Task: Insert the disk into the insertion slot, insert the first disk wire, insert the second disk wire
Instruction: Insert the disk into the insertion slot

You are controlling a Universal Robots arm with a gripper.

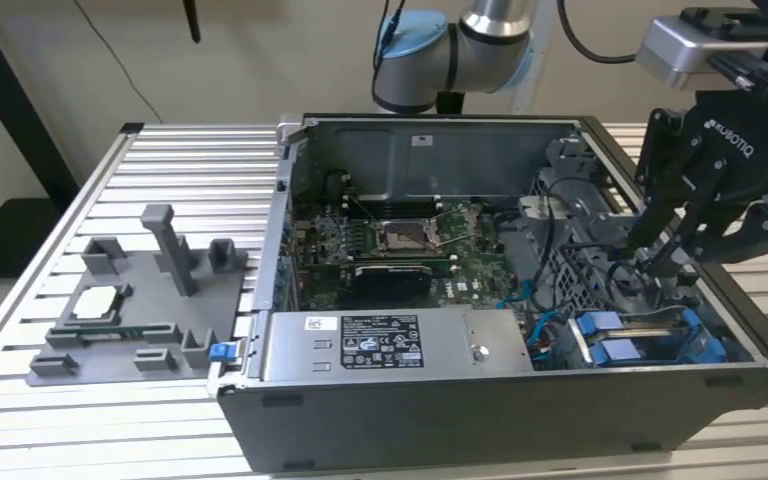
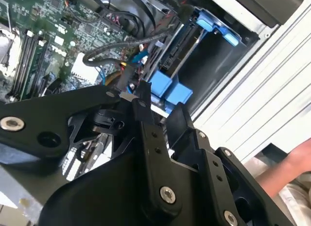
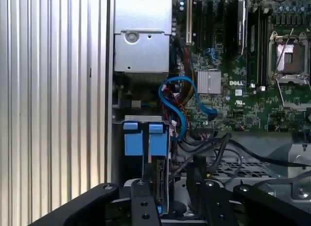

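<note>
While the tool [image 1: 654,262] hangs inside the open case [image 1: 491,420] on the bench [image 1: 197,160], right over the drive cage, its fingers are open near a black wire [image 2: 123,80]; the disk [image 3: 156,140] sits in the slot [image 3: 141,120], its blue frame end just beside a second drive [image 3: 132,140]

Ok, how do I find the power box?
In the exterior view, look inside the open case. Along its near wall lies the power box, beside the blue tabs. It alone is a plain silver box with a printed label; the board behind it is green.
</note>
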